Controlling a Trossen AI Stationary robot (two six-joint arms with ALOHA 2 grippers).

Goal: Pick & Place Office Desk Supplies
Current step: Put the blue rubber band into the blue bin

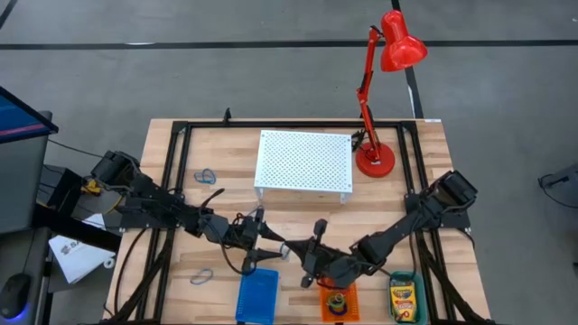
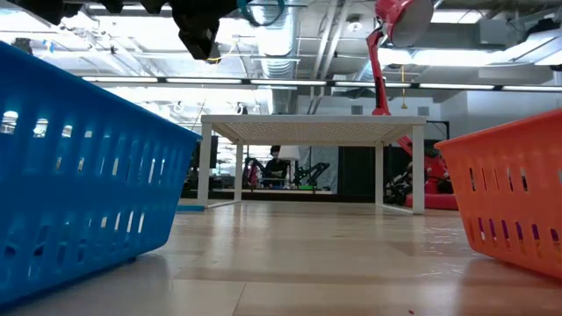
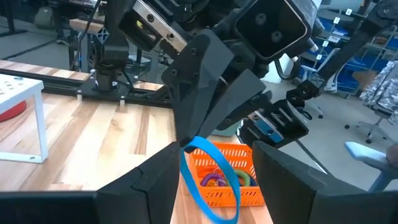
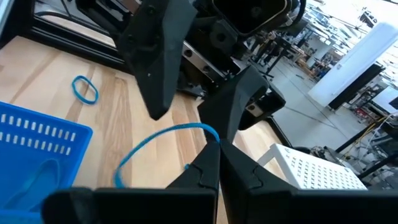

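A blue loop [image 4: 163,144] hangs above the table between the blue basket [image 1: 257,294] and orange basket [image 1: 340,300], pinched in the closed right gripper [image 4: 211,149]. The left gripper [image 3: 211,163] faces it, fingers spread wide, seemingly not touching it.

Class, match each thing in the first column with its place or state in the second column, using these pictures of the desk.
Column one:
A. raised blue loop
B. crayon box
C. red lamp
D. left claw

Column two:
1. open, above the table
2. lying in the green basket
3. pinched in the shut right claw
4. standing beside the white stand

Pairs: A-3, B-2, C-4, D-1
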